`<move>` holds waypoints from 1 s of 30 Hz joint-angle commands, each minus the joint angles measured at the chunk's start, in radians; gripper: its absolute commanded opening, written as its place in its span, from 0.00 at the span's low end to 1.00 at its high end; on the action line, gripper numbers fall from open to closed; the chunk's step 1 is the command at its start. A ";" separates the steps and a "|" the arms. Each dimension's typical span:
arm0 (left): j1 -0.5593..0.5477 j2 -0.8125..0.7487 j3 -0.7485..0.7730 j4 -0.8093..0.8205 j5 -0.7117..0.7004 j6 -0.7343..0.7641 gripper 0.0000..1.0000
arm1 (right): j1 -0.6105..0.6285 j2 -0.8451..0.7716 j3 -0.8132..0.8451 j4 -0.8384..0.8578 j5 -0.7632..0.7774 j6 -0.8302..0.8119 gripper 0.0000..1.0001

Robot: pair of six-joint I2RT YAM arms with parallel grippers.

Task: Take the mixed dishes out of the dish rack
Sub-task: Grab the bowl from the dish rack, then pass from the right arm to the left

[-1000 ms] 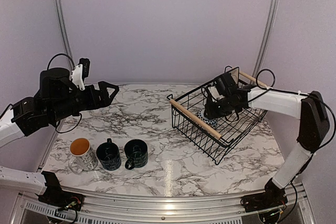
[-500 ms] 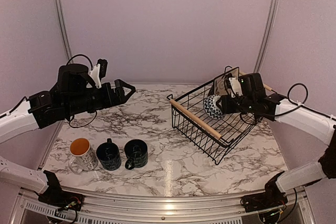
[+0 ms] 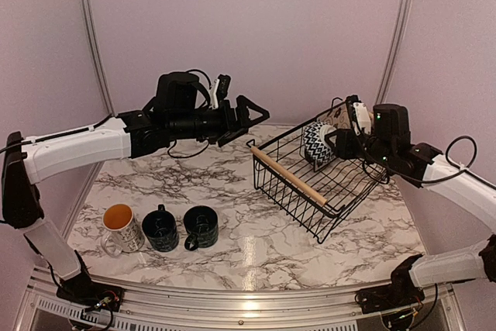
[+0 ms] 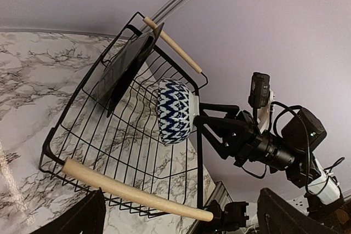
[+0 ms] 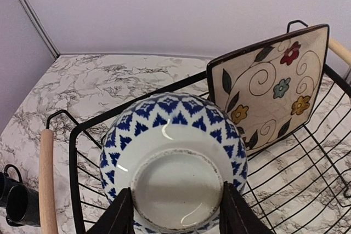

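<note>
Right gripper [image 3: 335,145] clamped across a blue-and-white patterned bowl [image 3: 315,143], bowl on edge with its base toward the wrist, held above the dish rack [image 3: 267,180]. Forearm reaches in from the right. Square flowered plate [image 5: 269,89] leans upright at the rack's far end. Left gripper [image 3: 256,123] jaws wide apart, empty, arm stretched level above the table [image 3: 232,184], pointing at the rack. Near left, in a row on the table: white mug [image 3: 120,226], dark mug [image 3: 160,230], second dark mug [image 3: 201,227].

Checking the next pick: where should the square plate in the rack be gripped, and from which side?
Probably pinch the top edge of the square plate from above: it stands on edge, leaning against the far end of the rack, faces too broad to span.
</note>
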 commanded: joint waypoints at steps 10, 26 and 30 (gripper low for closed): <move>0.002 0.439 0.308 0.434 0.321 -0.280 0.97 | -0.005 -0.105 0.039 0.089 -0.170 0.072 0.28; -0.009 0.627 0.339 0.947 0.481 -0.671 0.72 | -0.005 -0.113 0.023 0.190 -0.356 0.176 0.28; -0.011 0.630 0.308 1.091 0.481 -0.770 0.60 | -0.005 -0.112 0.020 0.198 -0.373 0.179 0.28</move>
